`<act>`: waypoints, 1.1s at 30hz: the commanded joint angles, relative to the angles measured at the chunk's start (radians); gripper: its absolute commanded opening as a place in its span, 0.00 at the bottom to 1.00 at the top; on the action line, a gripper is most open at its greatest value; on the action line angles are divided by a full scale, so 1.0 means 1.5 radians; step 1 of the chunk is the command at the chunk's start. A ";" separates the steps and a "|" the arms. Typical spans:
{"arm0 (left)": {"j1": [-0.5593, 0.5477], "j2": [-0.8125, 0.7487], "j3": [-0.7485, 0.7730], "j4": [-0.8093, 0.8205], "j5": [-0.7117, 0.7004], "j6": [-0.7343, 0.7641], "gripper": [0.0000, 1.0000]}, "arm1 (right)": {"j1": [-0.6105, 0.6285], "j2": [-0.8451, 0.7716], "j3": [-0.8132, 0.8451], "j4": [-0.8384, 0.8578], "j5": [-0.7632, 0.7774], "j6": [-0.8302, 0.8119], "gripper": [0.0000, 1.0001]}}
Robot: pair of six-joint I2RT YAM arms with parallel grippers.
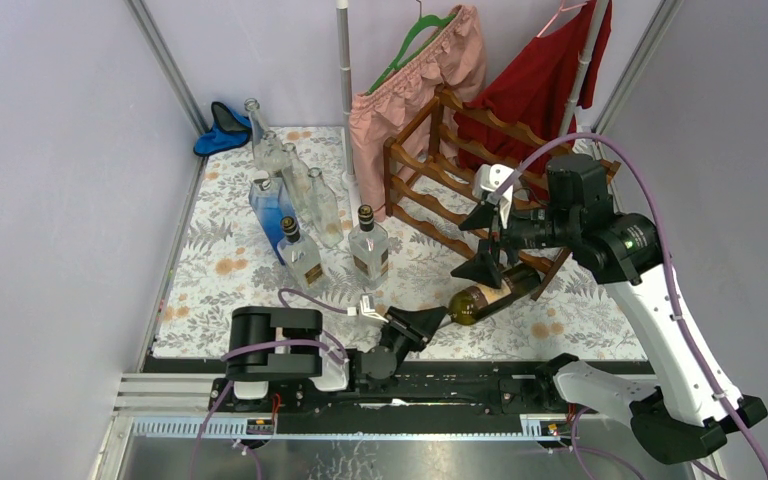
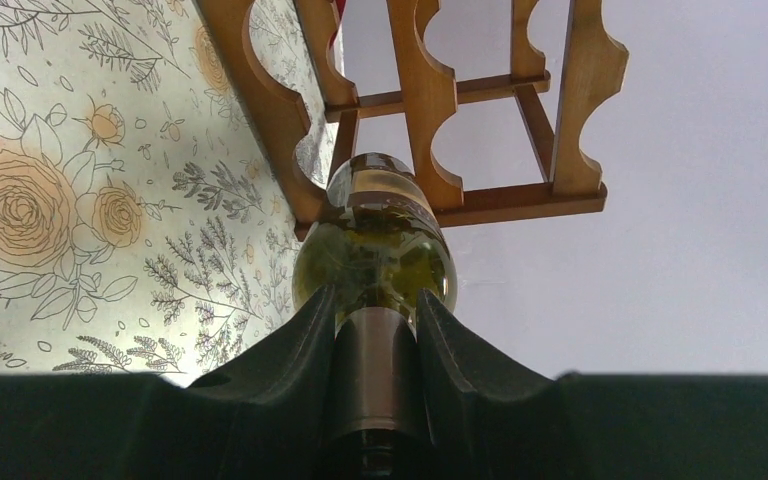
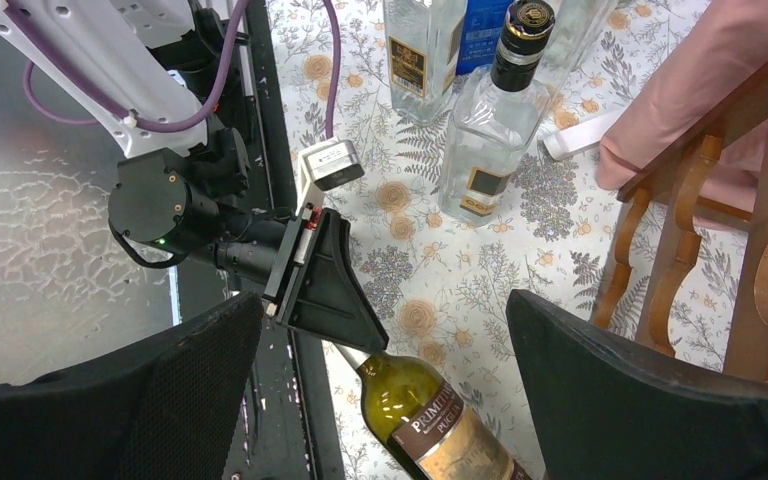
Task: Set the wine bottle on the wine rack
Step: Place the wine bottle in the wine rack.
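The wine bottle (image 1: 480, 298) is olive-green with a brown label. It lies tilted, base end at the lowest tier of the reddish-brown wooden wine rack (image 1: 440, 170), neck toward me. My left gripper (image 1: 438, 320) is shut on the bottle's neck; in the left wrist view the neck sits between the fingers (image 2: 375, 320), with the bottle (image 2: 380, 250) pointing at the rack's scalloped rails (image 2: 430, 110). My right gripper (image 1: 485, 243) is open and empty, hovering well above the bottle's body. In the right wrist view its fingers straddle (image 3: 380, 310) the bottle (image 3: 430, 420), beside the rack (image 3: 680, 270).
Several clear glass bottles (image 1: 305, 200) and a blue one stand on the floral mat (image 1: 220, 260) at the back left. A blue cloth (image 1: 222, 130) lies in the far corner. Pink shorts (image 1: 420, 90) and a red garment (image 1: 540, 80) hang behind the rack.
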 commanded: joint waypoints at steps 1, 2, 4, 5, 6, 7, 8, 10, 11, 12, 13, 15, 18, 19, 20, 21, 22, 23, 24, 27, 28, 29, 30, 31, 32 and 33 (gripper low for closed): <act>0.011 0.003 0.031 0.139 -0.032 -0.046 0.00 | -0.003 -0.017 0.001 -0.002 -0.008 -0.008 1.00; 0.011 0.008 0.032 0.142 -0.032 -0.048 0.00 | -0.004 -0.018 0.001 -0.002 -0.009 -0.008 1.00; 0.011 0.014 0.036 0.143 -0.035 -0.048 0.00 | -0.003 -0.020 -0.001 -0.002 -0.011 -0.008 1.00; 0.011 0.015 0.037 0.143 -0.038 -0.048 0.00 | -0.003 -0.021 -0.002 -0.002 -0.012 -0.008 1.00; 0.011 0.016 0.037 0.144 -0.044 -0.046 0.00 | -0.003 -0.021 -0.002 -0.001 -0.012 -0.007 1.00; 0.011 0.016 0.038 0.144 -0.050 -0.043 0.00 | -0.003 -0.022 -0.002 -0.002 -0.013 -0.006 1.00; 0.011 0.016 0.038 0.144 -0.056 -0.040 0.00 | -0.003 -0.023 -0.003 -0.003 -0.013 -0.008 1.00; 0.011 0.019 0.043 0.144 -0.068 -0.036 0.00 | -0.003 -0.025 -0.003 -0.005 -0.014 -0.009 1.00; 0.011 0.022 0.048 0.145 -0.072 -0.035 0.00 | -0.003 -0.026 -0.003 -0.007 -0.015 -0.009 1.00; 0.011 0.026 0.055 0.145 -0.074 -0.034 0.00 | -0.003 -0.026 -0.003 -0.008 -0.016 -0.010 1.00; 0.011 0.034 0.064 0.146 -0.074 -0.031 0.00 | -0.003 -0.026 -0.002 -0.009 -0.016 -0.011 1.00; 0.011 0.048 0.083 0.147 -0.073 -0.028 0.00 | -0.003 -0.026 -0.001 -0.012 -0.015 -0.013 1.00; 0.010 0.067 0.102 0.148 -0.093 -0.028 0.00 | -0.003 -0.029 0.002 -0.019 -0.015 -0.018 1.00; 0.010 0.071 0.107 0.149 -0.102 -0.027 0.00 | -0.003 -0.029 0.001 -0.022 -0.015 -0.019 1.00; 0.011 0.076 0.115 0.149 -0.111 -0.024 0.00 | -0.003 -0.029 0.001 -0.023 -0.015 -0.020 1.00; 0.011 0.081 0.123 0.149 -0.115 -0.017 0.00 | -0.004 -0.030 0.000 -0.025 -0.016 -0.021 1.00; 0.011 0.086 0.135 0.149 -0.115 -0.010 0.00 | -0.003 -0.030 0.000 -0.026 -0.016 -0.022 1.00; 0.011 0.095 0.147 0.149 -0.113 -0.007 0.00 | -0.003 -0.031 0.001 -0.028 -0.017 -0.022 1.00; 0.011 0.104 0.157 0.149 -0.110 -0.010 0.00 | -0.003 -0.031 0.003 -0.029 -0.017 -0.023 1.00; 0.011 0.131 0.180 0.149 -0.116 -0.023 0.00 | -0.003 -0.030 0.011 -0.037 -0.017 -0.024 1.00; 0.011 0.137 0.183 0.149 -0.122 -0.027 0.00 | -0.003 -0.031 0.013 -0.041 -0.017 -0.025 1.00; 0.011 0.140 0.185 0.149 -0.128 -0.026 0.00 | -0.003 -0.032 0.015 -0.045 -0.017 -0.025 1.00; 0.011 0.143 0.188 0.149 -0.134 -0.023 0.00 | -0.003 -0.033 0.016 -0.047 -0.017 -0.025 1.00; 0.011 0.147 0.192 0.149 -0.140 -0.019 0.00 | -0.003 -0.034 0.017 -0.049 -0.018 -0.026 1.00; 0.011 0.149 0.197 0.149 -0.145 -0.017 0.00 | -0.003 -0.035 0.017 -0.052 -0.019 -0.026 1.00; 0.011 0.156 0.205 0.149 -0.150 -0.014 0.00 | -0.004 -0.034 0.017 -0.055 -0.020 -0.026 1.00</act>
